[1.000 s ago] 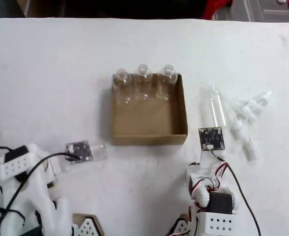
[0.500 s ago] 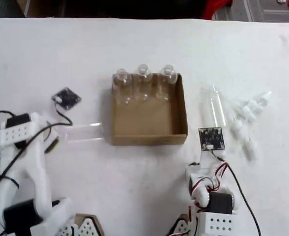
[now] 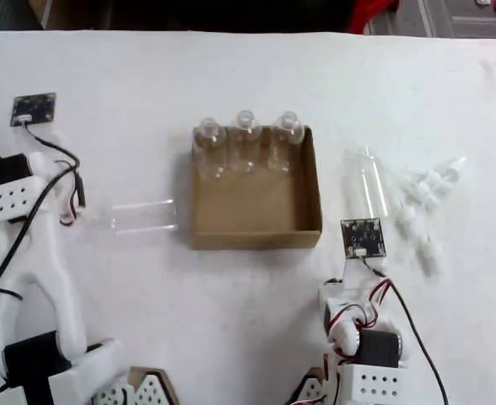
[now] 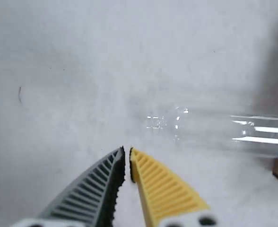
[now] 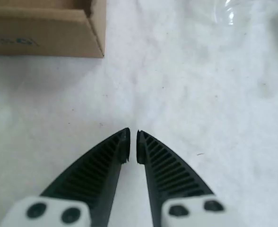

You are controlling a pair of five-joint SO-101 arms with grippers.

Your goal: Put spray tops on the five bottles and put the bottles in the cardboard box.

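The cardboard box (image 3: 303,221) sits mid-table, with three clear bottles (image 3: 245,139) standing along its far wall, each with no top on. A bare clear bottle (image 3: 138,215) lies on its side just left of the box; the same bottle (image 4: 224,130) lies a short way ahead of my left gripper (image 4: 127,156), which is shut and empty. Another bare bottle (image 3: 370,186) lies right of the box, with loose spray tops (image 3: 425,202) beside it. My right gripper (image 5: 133,140) is shut and empty over bare table, in front of the box corner (image 5: 58,28).
The left arm (image 3: 16,211) stretches along the table's left side and the right arm's base (image 3: 362,342) stands at the front right. The cloth-covered table (image 3: 248,304) is bare in front of the box. A dark floor runs beyond the far edge.
The left arm swung from the front left toward the far left. The bare bottle went from in front of the box's left corner to beside its left wall. The right arm stayed still.
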